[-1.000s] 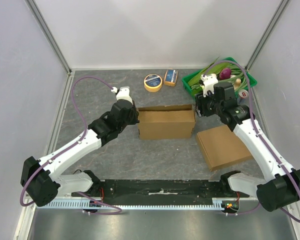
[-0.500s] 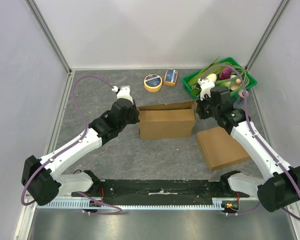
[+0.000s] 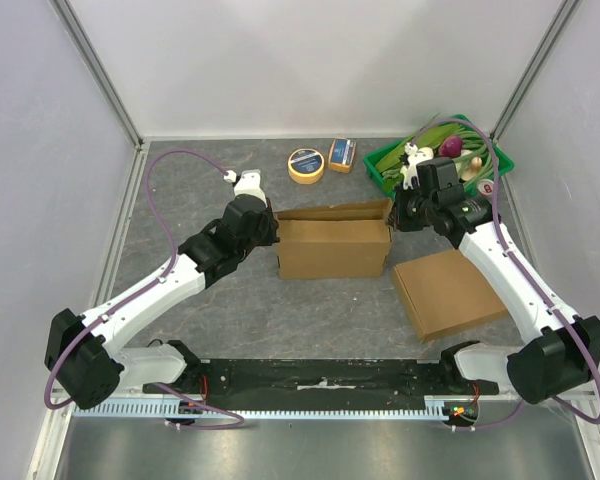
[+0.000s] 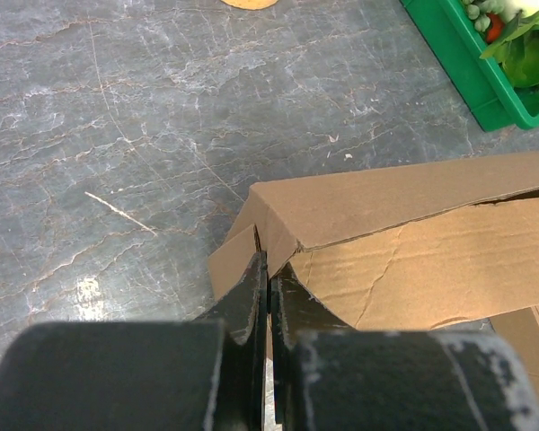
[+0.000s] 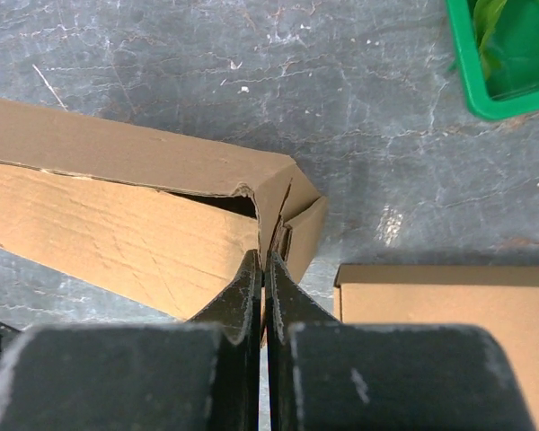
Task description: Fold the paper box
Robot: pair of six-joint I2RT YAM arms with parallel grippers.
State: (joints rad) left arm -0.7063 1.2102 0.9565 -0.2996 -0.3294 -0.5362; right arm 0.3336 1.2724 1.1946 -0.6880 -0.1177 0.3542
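Note:
The brown paper box (image 3: 332,248) lies lengthwise mid-table, its top flaps partly raised. My left gripper (image 3: 274,232) is at the box's left end. In the left wrist view the left gripper (image 4: 269,266) is shut on the cardboard edge at the corner of the box (image 4: 413,251). My right gripper (image 3: 393,216) is at the right end. The right wrist view shows the right gripper (image 5: 264,260) pinching the end wall of the box (image 5: 117,215), jaws together on thin cardboard.
A second closed cardboard box (image 3: 448,292) lies flat right of the first, also in the right wrist view (image 5: 449,314). Behind stand a green tray (image 3: 377,170) of vegetables, a yellow tape roll (image 3: 305,165) and a small orange packet (image 3: 342,153).
My right gripper has gone from open to shut on the box's right end, with its wrist shifting slightly toward the back. The left arm and its grip are unchanged.

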